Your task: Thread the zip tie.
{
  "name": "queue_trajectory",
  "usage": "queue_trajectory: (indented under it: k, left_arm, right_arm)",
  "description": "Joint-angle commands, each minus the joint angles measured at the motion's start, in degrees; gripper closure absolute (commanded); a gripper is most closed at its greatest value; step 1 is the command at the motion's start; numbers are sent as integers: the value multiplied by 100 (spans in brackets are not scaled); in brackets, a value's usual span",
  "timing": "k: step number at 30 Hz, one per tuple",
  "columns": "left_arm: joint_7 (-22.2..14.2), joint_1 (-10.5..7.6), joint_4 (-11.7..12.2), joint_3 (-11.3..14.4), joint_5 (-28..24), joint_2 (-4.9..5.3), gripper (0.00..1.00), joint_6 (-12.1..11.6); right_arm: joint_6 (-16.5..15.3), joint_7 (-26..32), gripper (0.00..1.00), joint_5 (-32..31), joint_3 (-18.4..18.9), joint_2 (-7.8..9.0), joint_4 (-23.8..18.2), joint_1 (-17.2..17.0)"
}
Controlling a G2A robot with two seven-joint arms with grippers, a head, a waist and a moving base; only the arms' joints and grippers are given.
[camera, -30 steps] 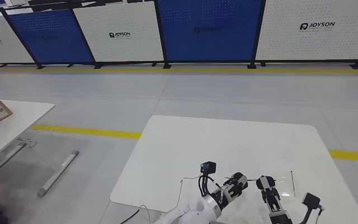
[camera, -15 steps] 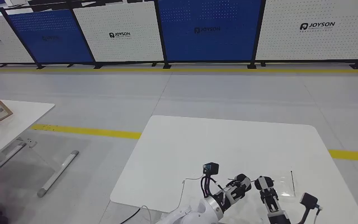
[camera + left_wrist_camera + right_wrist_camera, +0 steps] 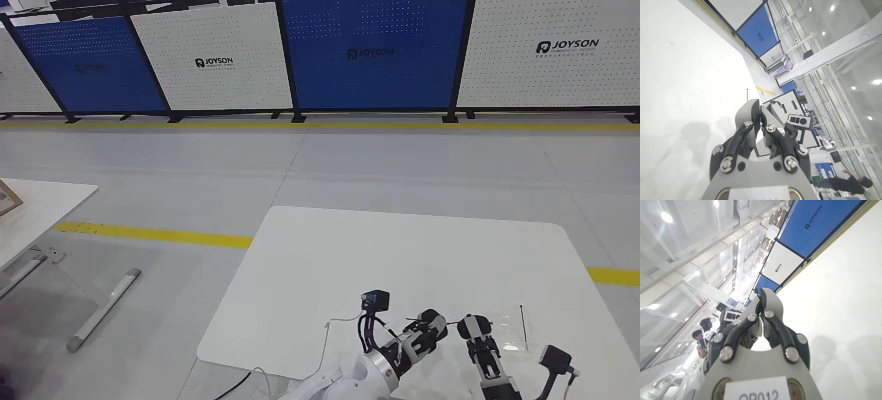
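While both grippers sit closed by the table's point(image 3: 400, 260) robot-side edge, one zip tie is held.
Right gripper point(image 3: 762, 294) clamps zip tie point(image 3: 756, 291), head protruding past fingertips; left gripper point(image 3: 760, 108) pinches thin black strap point(image 3: 752, 124); second zip tie point(image 3: 522, 325) lies just rightward, untouched.

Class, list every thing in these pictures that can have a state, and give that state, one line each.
left gripper: shut, pinching the strap of the held zip tie.
right gripper: shut on the held zip tie's head end.
held zip tie: gripped by both grippers; whether it is threaded cannot be told.
spare zip tie: lying straight and flat on the table, unlooped, touched by neither gripper.
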Motion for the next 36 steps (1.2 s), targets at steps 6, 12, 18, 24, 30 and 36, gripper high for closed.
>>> queue_trajectory:
  k: [6, 12, 18, 24, 30, 36]
  left_arm:
    - [-21, 28, -22, -50, -16, 6, 21, -28]
    - [-29, 68, -59, -109, 12, 20, 33, -34]
    - [-15, 107, -93, -175, 14, 31, 61, -45]
    - [6, 148, -155, -228, 45, 42, 75, -49]
    - [33, 188, -199, -245, 112, 50, 88, -66]
    - [69, 222, -232, -212, 162, 47, 91, -83]
  right_arm:
    - [0, -36, 100, -8, -8, 24, 10, 9]
    - [0, -92, 100, -29, -12, 38, 16, 13]
    - [0, -120, 100, -32, -1, 50, 21, 6]
    - [0, -142, 100, -44, 7, 59, 26, 0]
    - [0, -158, 100, -18, 10, 65, 39, 2]
    - [0, -184, 100, -21, 9, 67, 52, 11]
